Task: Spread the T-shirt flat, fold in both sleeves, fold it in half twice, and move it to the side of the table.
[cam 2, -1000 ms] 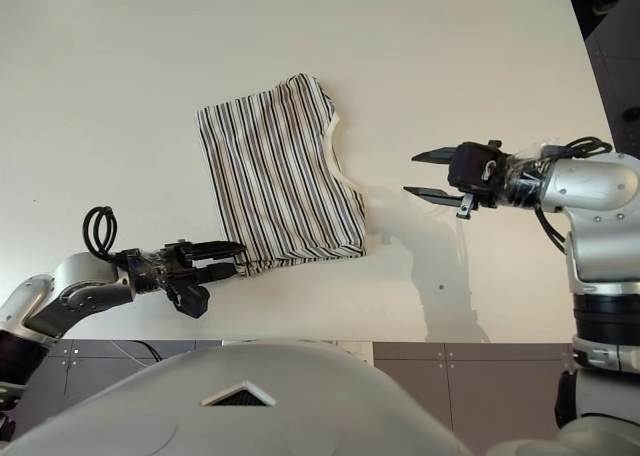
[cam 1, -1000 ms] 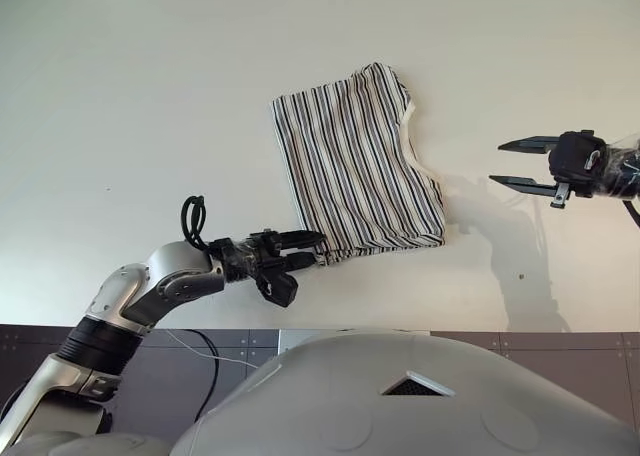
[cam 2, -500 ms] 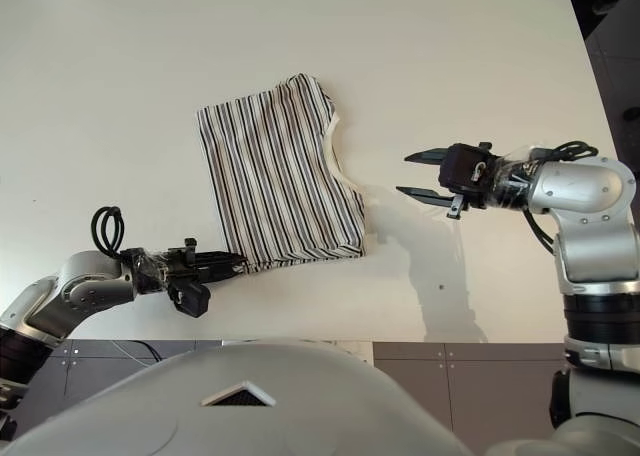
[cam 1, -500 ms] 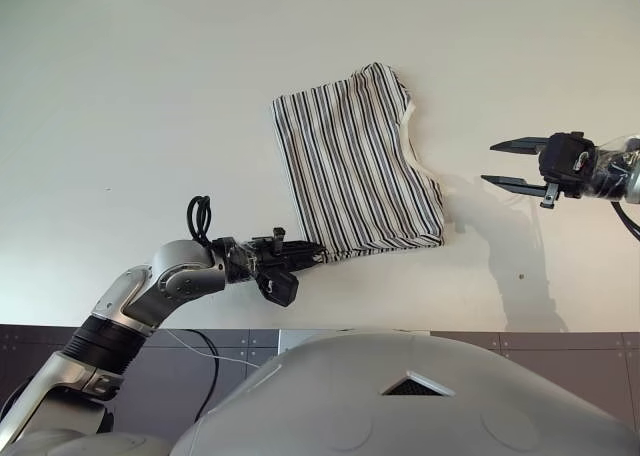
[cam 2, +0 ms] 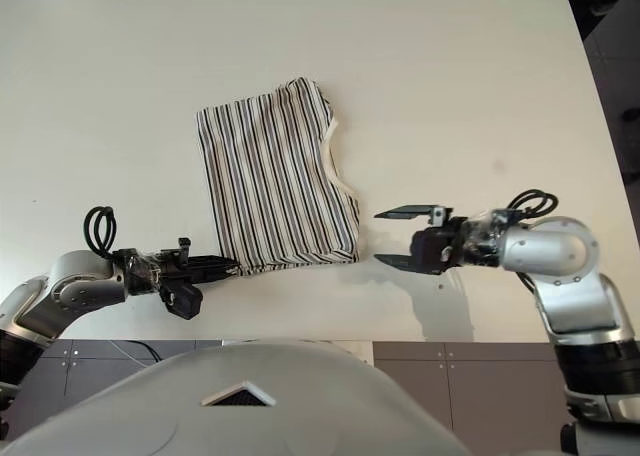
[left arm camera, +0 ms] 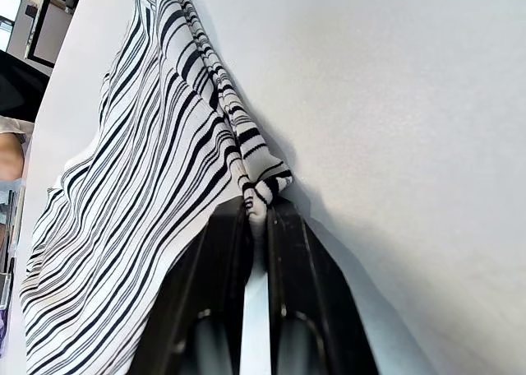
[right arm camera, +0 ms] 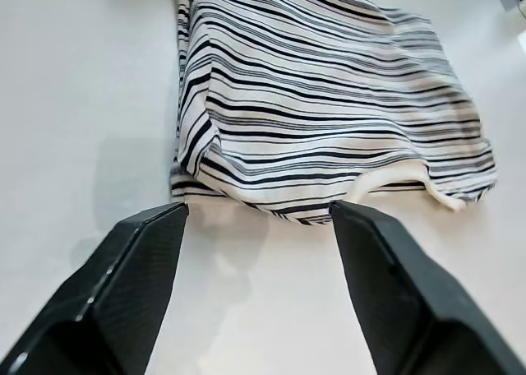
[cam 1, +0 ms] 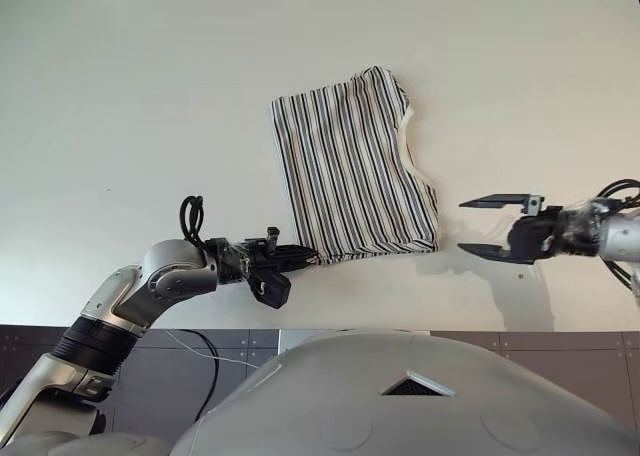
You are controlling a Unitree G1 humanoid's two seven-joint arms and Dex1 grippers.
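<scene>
The striped T-shirt [cam 1: 350, 166] is laid folded on the white table [cam 1: 150, 96], with its collar edge turned toward the right arm. Its near corner on the left arm's side is pinched between the closed fingers of the left gripper [cam 1: 305, 259]. The right gripper [cam 1: 462, 226] is positioned just beside the T-shirt's other near corner, fingers spread wide, apart from the cloth.
</scene>
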